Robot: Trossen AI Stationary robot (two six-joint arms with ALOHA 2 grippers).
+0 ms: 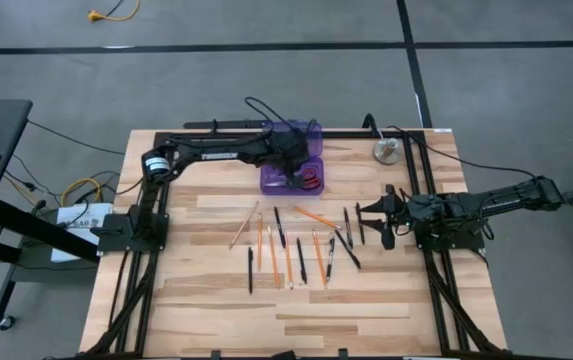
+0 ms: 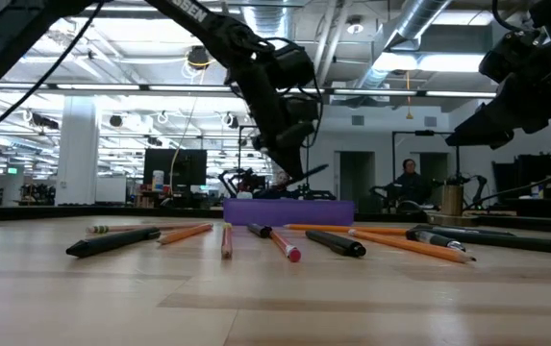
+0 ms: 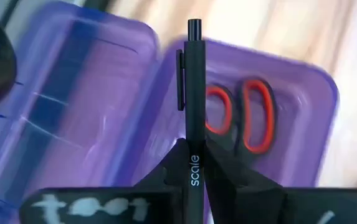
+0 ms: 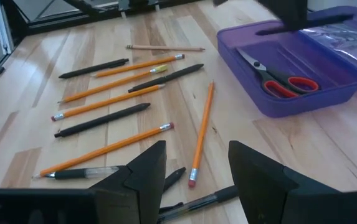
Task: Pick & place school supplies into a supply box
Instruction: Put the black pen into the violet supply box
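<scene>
Table (image 1: 216,310) fills frame centre. Purple supply box (image 1: 288,178) sits top centre, lid open, red-handled scissors (image 4: 278,78) already inside. Left gripper (image 3: 194,180) hangs over the box, jaws clamped on a black pen (image 3: 194,93). Right gripper (image 4: 197,165) waits at right, jaws wide and empty, just above scattered pencils (image 1: 276,250) at mid-frame. Best practice: line the pen lengthwise with the tray, lower it close, then release clear of the scissors.
</scene>
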